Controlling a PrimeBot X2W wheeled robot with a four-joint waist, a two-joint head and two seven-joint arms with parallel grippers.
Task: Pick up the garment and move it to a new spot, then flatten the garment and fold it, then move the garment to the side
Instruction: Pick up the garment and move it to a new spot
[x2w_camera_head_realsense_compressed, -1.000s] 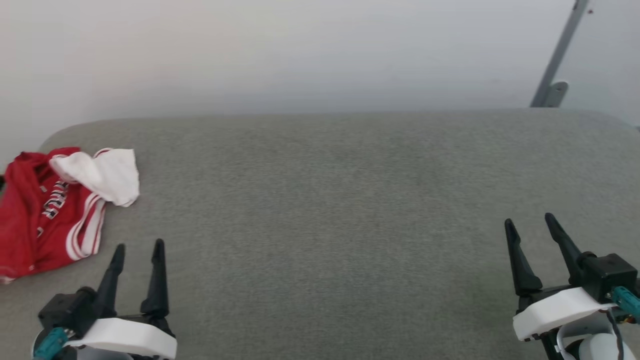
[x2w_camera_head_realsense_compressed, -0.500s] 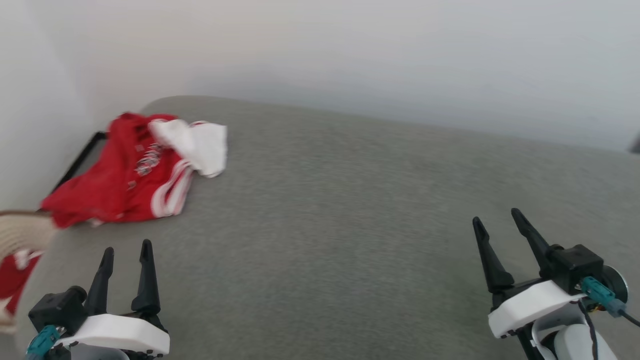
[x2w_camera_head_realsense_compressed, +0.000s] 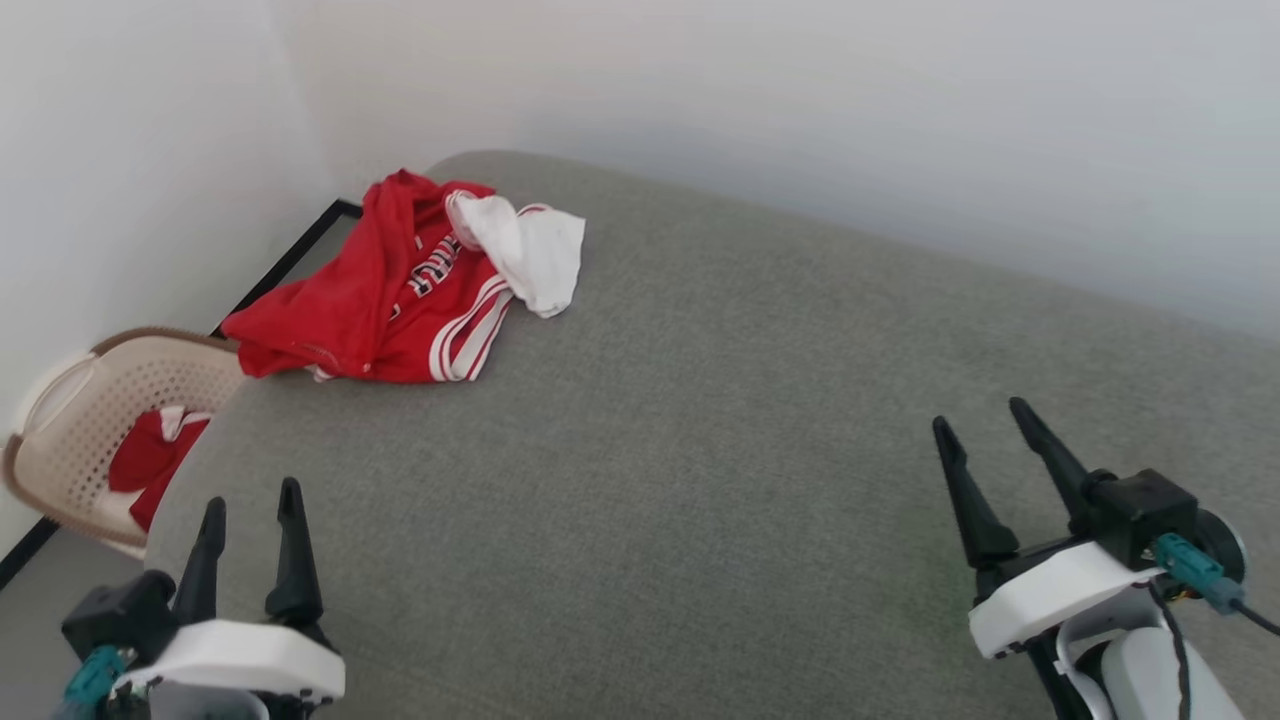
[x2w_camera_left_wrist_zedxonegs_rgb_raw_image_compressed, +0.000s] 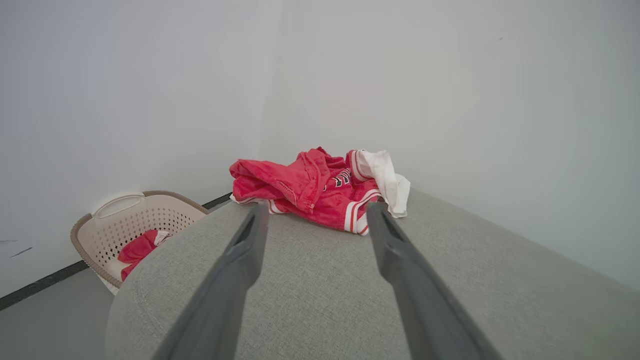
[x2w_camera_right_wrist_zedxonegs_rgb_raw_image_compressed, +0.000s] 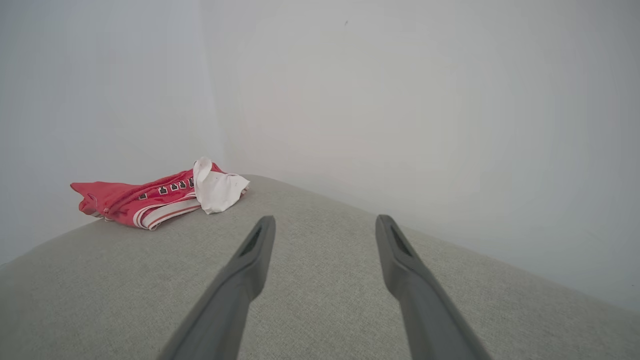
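The garment (x2w_camera_head_realsense_compressed: 400, 290) is a crumpled red shirt with a white sleeve and red-and-white striped trim, lying at the far left corner of the grey padded table (x2w_camera_head_realsense_compressed: 700, 420). It also shows ahead of the fingers in the left wrist view (x2w_camera_left_wrist_zedxonegs_rgb_raw_image_compressed: 320, 190) and off to the left in the right wrist view (x2w_camera_right_wrist_zedxonegs_rgb_raw_image_compressed: 150, 197). My left gripper (x2w_camera_head_realsense_compressed: 250, 498) hovers open near the front left edge, well short of the garment. My right gripper (x2w_camera_head_realsense_compressed: 980, 415) is open at the front right, far from it. Both hold nothing.
A beige perforated laundry basket (x2w_camera_head_realsense_compressed: 70, 420) stands on the floor left of the table, with red cloth (x2w_camera_head_realsense_compressed: 150, 465) inside; it shows too in the left wrist view (x2w_camera_left_wrist_zedxonegs_rgb_raw_image_compressed: 120, 225). White walls meet in a corner behind the table.
The head camera has turned left, so the garment now sits nearer the centre and the basket has come into view. Both grippers stay open and have moved at the same height.
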